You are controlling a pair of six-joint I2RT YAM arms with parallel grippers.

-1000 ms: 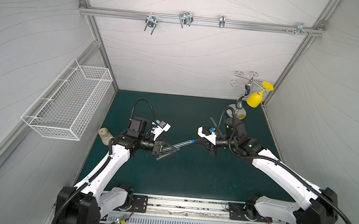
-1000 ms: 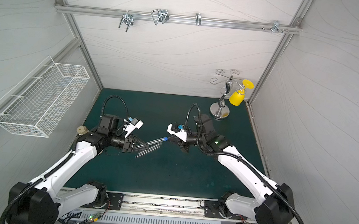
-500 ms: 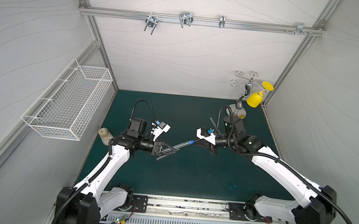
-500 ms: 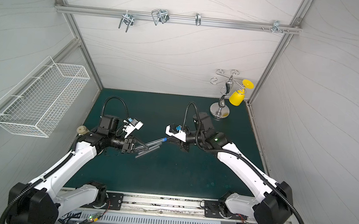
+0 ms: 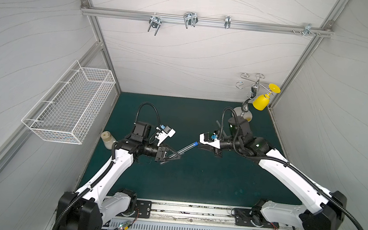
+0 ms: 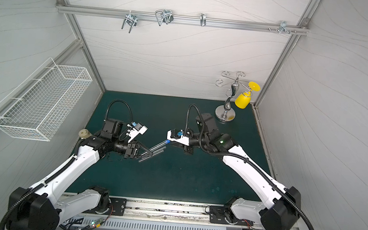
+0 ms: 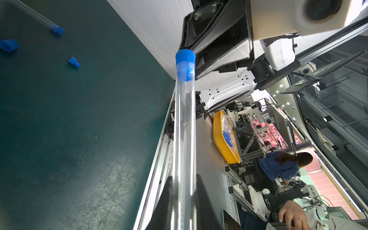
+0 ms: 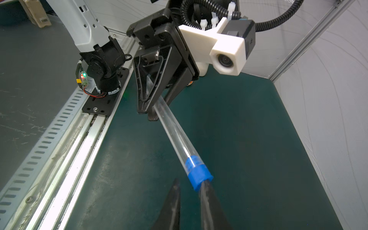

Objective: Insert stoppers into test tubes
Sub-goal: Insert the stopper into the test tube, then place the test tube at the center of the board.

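Right claw eased apart, stubby blue stopper capping slender clear tube

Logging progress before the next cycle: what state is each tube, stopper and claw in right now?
held test tube: off the mat, stoppered, gripped by the left claw.
seated stopper: pushed into the held test tube's mouth.
left claw: shut on the held test tube.
right claw: jaws parted, by the seated stopper.
second test tube: lying on the mat, stoppered.
loose stopper: lying on the mat, unused.
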